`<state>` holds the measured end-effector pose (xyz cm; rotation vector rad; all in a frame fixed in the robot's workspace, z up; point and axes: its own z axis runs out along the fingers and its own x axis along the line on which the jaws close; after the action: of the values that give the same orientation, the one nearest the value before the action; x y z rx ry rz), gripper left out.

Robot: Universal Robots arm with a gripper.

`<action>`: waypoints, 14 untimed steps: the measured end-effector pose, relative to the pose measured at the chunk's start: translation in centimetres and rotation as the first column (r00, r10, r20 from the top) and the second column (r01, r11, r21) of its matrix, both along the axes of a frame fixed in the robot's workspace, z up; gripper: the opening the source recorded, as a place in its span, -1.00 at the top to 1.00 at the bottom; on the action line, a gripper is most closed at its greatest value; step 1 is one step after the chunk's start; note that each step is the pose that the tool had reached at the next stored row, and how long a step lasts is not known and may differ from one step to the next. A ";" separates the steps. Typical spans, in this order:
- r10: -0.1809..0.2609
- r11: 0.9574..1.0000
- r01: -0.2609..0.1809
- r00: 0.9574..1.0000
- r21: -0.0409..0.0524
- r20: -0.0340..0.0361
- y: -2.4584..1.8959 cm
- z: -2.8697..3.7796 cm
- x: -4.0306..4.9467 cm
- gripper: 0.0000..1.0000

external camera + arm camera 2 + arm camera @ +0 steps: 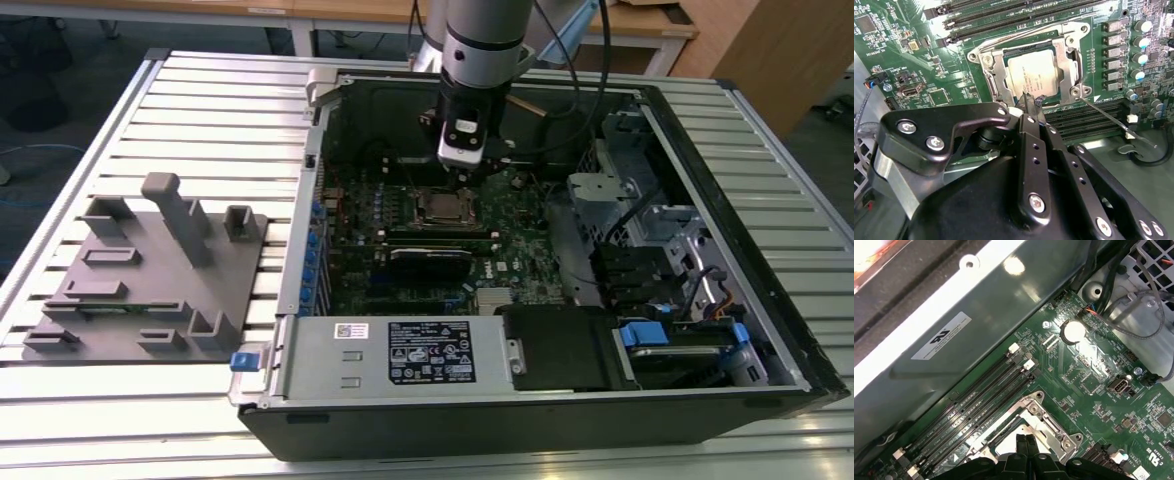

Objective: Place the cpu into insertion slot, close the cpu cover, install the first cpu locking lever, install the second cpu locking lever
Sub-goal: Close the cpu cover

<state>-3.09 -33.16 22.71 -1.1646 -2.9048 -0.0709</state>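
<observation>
Print found, none I can make out. A black-and-white label sits on the power supply. A white sticker bearing a dark mark sits on the case wall. Fine lettering covers the cpu top.

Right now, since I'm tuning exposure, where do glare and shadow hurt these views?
In the first wrist view, the chassis wall flares white along its edge; in the second wrist view, the cpu is evenly lit, with small highlights on the cpu cover; in the exterior view, the motherboard sits in shade.
</observation>
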 end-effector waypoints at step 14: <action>0.009 1.000 -0.009 1.000 0.001 0.000 0.00 0.00 0.00 0.80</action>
<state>-3.09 -33.16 22.71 -1.1513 -2.9097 -0.0717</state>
